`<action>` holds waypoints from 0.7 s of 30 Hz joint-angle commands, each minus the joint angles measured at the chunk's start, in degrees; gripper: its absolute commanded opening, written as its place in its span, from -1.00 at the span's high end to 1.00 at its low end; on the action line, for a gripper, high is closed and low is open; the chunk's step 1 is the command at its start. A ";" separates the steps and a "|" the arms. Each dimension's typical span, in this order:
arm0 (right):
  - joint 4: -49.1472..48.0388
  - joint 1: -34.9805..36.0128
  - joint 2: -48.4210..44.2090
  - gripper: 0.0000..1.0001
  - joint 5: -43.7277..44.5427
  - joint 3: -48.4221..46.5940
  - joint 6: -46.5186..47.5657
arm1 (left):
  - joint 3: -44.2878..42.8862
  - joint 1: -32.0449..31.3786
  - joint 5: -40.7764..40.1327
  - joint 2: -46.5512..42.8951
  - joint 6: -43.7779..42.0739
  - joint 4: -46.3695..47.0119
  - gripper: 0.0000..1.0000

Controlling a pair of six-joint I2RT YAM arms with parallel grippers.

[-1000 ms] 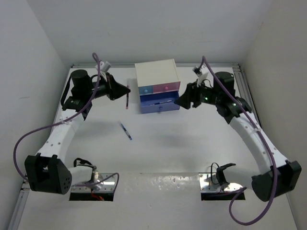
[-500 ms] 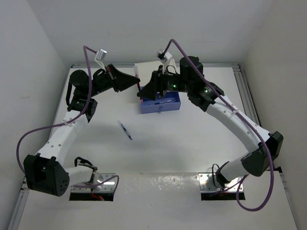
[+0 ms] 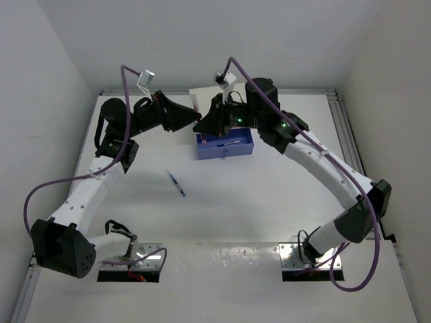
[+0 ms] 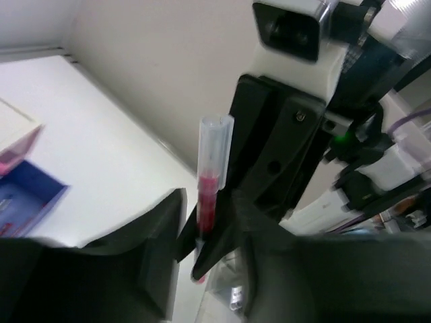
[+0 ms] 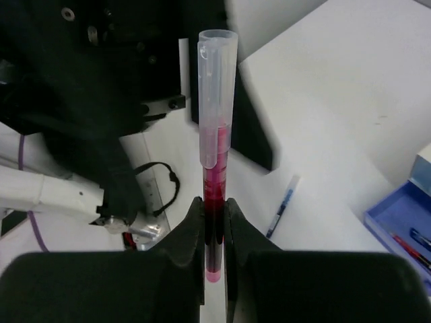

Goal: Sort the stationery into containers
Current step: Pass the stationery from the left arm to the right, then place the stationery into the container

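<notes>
A thin red pen (image 5: 215, 168) with a clear cap stands upright, pinched low on its barrel by my shut right gripper (image 5: 214, 205). My two grippers meet in the air over the left side of the white cabinet (image 3: 195, 94): the left gripper (image 3: 192, 123) comes from the left and the right gripper (image 3: 203, 126) from the right. In the left wrist view the red pen (image 4: 207, 195) stands between my left gripper's (image 4: 212, 215) parted fingers, with a gap on each side. The wide periwinkle drawer (image 3: 225, 145) is pulled open and holds pens. A blue pen (image 3: 176, 183) lies on the table.
The pink drawer front (image 4: 17, 155) shows above the open periwinkle drawer (image 4: 27, 195). A red and a blue pen lie in the open drawer (image 5: 397, 215). White walls close in the table on three sides. Purple cables loop off both arms.
The right arm swung in from the cabinet's right side and shut on the red pen. The left arm lifted that pen over to the cabinet and has widened its jaws.
</notes>
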State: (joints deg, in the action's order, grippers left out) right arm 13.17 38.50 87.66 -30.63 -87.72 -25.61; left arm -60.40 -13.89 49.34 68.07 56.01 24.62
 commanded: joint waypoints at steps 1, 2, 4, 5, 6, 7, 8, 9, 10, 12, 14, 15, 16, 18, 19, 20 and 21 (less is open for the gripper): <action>1.59 -0.70 -0.64 0.93 1.89 -2.98 6.69 | -5.49 1.05 0.67 -0.76 -6.13 -7.71 -0.69; 2.55 -1.23 -1.08 0.98 2.15 -2.72 11.49 | -7.69 3.06 0.49 -0.14 -9.65 -18.19 -0.99; 8.60 -2.29 -1.70 1.00 1.89 -2.28 20.02 | -13.58 5.53 -0.55 2.58 -19.68 -32.00 -1.00; 15.07 -2.29 -1.87 1.00 1.98 -2.36 32.77 | -18.13 8.15 -1.61 3.63 -23.36 -36.53 -1.00; 18.09 -2.29 -2.05 1.00 2.33 -1.49 45.43 | -20.78 10.00 -5.97 5.39 -30.36 -45.88 -1.00; 21.51 -2.20 -2.14 1.00 3.20 -1.05 51.39 | -22.64 10.54 -7.93 5.84 -33.65 -48.41 -1.00; 25.46 -2.46 -2.05 1.00 5.56 -0.26 55.62 | -24.74 10.81 -9.95 5.93 -37.25 -50.18 -1.00; 27.16 -2.90 -2.14 1.00 6.37 1.48 60.01 | -24.85 10.99 -12.06 5.06 -42.86 -51.24 -1.00; 29.00 -3.17 -1.62 1.00 7.16 2.02 68.67 | -24.50 11.34 -15.90 4.36 -45.00 -51.95 -1.00; 31.39 -4.04 -0.56 1.00 10.13 3.60 75.40 | -22.75 11.69 -17.43 2.86 -50.26 -53.09 -1.00; 29.30 -4.22 1.89 1.00 14.09 4.49 81.93 | -23.00 12.31 -13.15 3.38 -55.19 -56.68 -1.00; 28.85 -4.48 3.21 1.00 16.63 3.45 83.16 | -22.92 12.40 -12.44 4.16 -55.74 -59.92 -1.00; 28.84 -4.75 6.70 1.00 17.61 2.30 85.61 | -22.66 12.40 -12.08 4.69 -55.74 -61.26 -1.00; 29.02 -5.10 10.58 1.00 20.69 -2.08 87.56 | -20.99 12.83 -12.43 5.49 -57.85 -63.02 -1.00; 29.11 -5.36 14.08 1.00 21.31 -3.75 89.05 | -19.59 13.53 -13.47 5.58 -57.59 -63.73 -1.00; 29.02 -5.54 15.86 1.00 21.75 -6.56 89.85 | -18.97 13.80 -13.57 5.58 -57.42 -63.73 -1.00; 29.02 -5.54 17.53 1.00 22.54 -7.98 91.77 | -18.35 15.46 -13.31 5.58 -57.33 -63.73 -1.00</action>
State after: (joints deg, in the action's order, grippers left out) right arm 42.65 33.45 101.58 -12.58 -90.13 56.58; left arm -80.34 -1.04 36.60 73.41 2.57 -35.16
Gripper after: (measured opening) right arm 0.090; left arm 0.997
